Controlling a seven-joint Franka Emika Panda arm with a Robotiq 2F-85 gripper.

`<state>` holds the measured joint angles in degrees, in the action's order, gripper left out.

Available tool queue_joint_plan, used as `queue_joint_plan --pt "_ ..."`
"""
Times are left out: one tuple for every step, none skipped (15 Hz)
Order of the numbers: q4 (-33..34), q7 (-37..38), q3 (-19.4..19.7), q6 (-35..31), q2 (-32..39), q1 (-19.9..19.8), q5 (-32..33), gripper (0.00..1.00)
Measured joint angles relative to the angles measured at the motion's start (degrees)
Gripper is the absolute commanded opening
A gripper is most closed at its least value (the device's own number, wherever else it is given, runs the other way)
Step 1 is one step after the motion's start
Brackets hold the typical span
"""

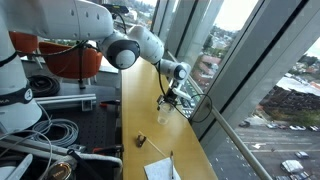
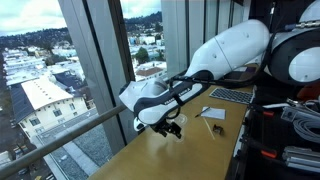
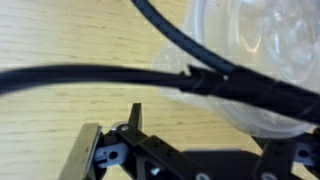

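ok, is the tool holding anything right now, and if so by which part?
Nothing held: the tool is open, and the clear plastic container lies just beyond its fingers, ungripped.

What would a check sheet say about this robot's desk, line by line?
Surface: wooden counter running along the windows.
Job's things: clear cup, right by the gripper in the wrist view.
Clutter: paper and a small thing on the counter, too small to name.
Grippers: gripper open, holding nothing, low over the counter.
Cables: black cable crosses in front of the cup in the wrist view; coils lie beside the counter.
Surroundings: windows with a city outside.
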<state>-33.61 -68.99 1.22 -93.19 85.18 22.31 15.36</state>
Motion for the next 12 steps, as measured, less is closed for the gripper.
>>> queue_joint_plan --pt "-1.05 0.58 0.0 -0.1 -0.09 -0.16 -0.01 1.0" --pt "-2.13 1.14 0.0 -0.18 -0.24 -0.31 -0.01 1.0" --pt "-3.36 1.72 0.0 -0.24 -0.54 -0.42 -0.01 1.0" --pt "-4.57 2.17 0.0 -0.3 -0.9 -0.51 -0.01 1.0" --pt "-5.92 2.61 0.0 -0.43 -1.35 -0.6 -0.01 1.0" --pt "-7.16 3.07 0.0 -0.8 -1.83 -0.69 -0.01 1.0" --pt "-8.46 3.47 0.0 -1.38 -2.5 -0.76 -0.01 1.0" --pt "-9.98 3.86 0.0 -1.95 -3.31 -0.84 -0.01 1.0" --pt "-11.75 4.18 0.01 -2.78 -4.26 -0.94 -0.01 1.0" --pt "-13.7 4.42 0.08 -3.6 -5.26 -1.04 0.01 1.0" --pt "-15.81 4.64 0.18 -4.5 -6.36 -1.18 0.06 1.0" --pt "-18.05 4.91 0.36 -5.53 -7.53 -1.32 0.1 1.0"
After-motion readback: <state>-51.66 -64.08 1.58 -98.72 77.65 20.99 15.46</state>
